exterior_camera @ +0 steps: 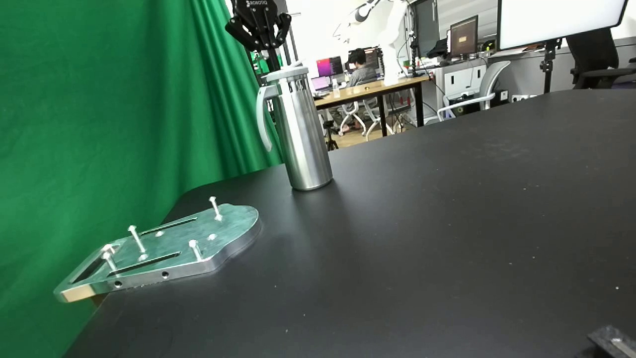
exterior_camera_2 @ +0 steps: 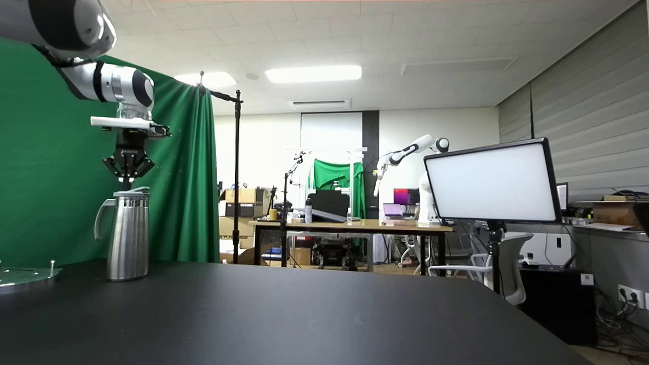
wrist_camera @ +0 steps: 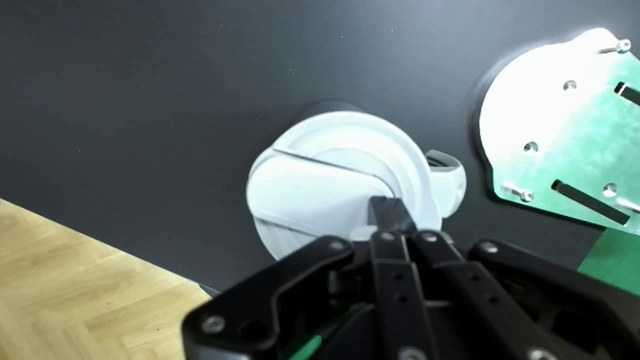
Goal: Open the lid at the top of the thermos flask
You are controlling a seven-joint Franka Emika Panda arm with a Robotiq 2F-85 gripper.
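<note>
The thermos flask (exterior_camera: 305,136) stands upright on the black table in both exterior views (exterior_camera_2: 129,243), its handle towards the green plate. Its grey lid (exterior_camera: 288,73) is on top and also shows in an exterior view (exterior_camera_2: 131,194). In the wrist view the lid (wrist_camera: 310,195) looks pale, with a long flap across it. The flap's end away from the handle stands slightly raised. My gripper (exterior_camera: 273,63) points down and is shut with nothing visible between its fingers (exterior_camera_2: 127,185). Its fingertips (wrist_camera: 392,215) are at the flap's handle-side end; exact contact is unclear.
The green plate (exterior_camera: 174,243) with upright pegs lies on the table beside the flask, on the handle side (wrist_camera: 565,130). A green curtain (exterior_camera: 124,99) hangs behind. The table edge is near the flask, with wooden floor (wrist_camera: 75,290) beyond it.
</note>
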